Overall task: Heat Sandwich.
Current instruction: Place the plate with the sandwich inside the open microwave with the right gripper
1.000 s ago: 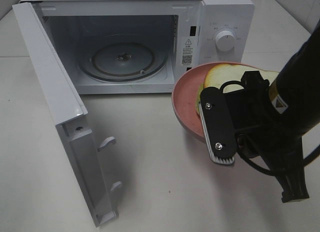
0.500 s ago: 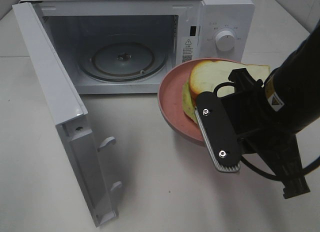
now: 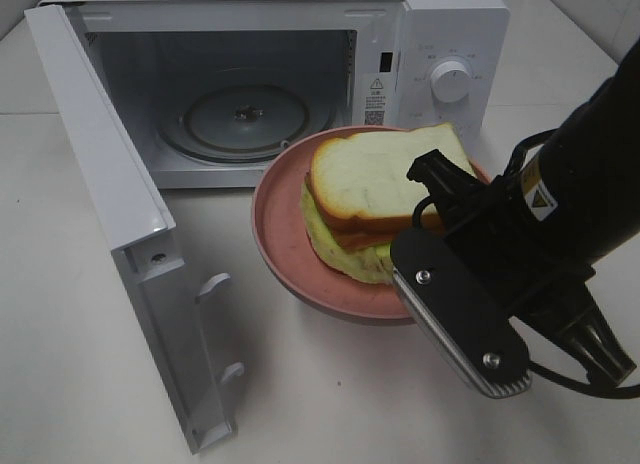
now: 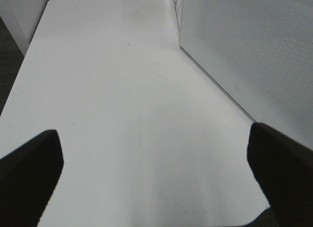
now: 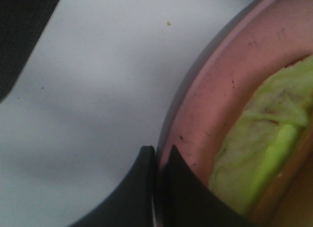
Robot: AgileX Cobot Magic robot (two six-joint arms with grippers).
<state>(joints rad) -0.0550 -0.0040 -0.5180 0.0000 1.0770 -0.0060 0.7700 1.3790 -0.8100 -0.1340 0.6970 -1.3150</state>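
Carried closer to open microwave (image 3: pixel 455 44): plate (image 3: pixel 275 219) bearing sandwich (image 3: pixel 375 189), rim pinched by closed right end effector (image 5: pixel 157 163). Left end effector (image 4: pixel 156 173) fully spread, empty. Loading, shutting, heating outstanding.
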